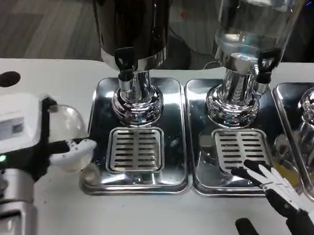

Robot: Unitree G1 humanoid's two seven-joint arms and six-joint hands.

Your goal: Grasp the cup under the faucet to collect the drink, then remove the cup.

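Head view, nearest edge first. White table [158, 216] runs across the bottom. At 5 o'clock, the right hand [277, 191] hovers open, fingers reaching over the right part of the middle tray's grille; it holds nothing. At 8 o'clock, the left hand [39, 138], white-backed with a green light showing, grips a clear cup [71, 137] just beside the left tray [94, 182], off its 9 o'clock edge. Cup sits clear of the faucet, not under it; contents too blurred to tell.

Mid-distance: three polished steel trays side by side, the left and middle each with a slotted drain grille [136, 149]. Chrome pedestals rise behind the grilles.

Further back: dark dispenser [131, 22] at 12 o'clock with a black faucet [124, 59]; clear dispenser [252, 23] at 1 o'clock. A dark round hole [7, 78] in the table at 10 o'clock. Beyond, grey carpet floor [41, 19].
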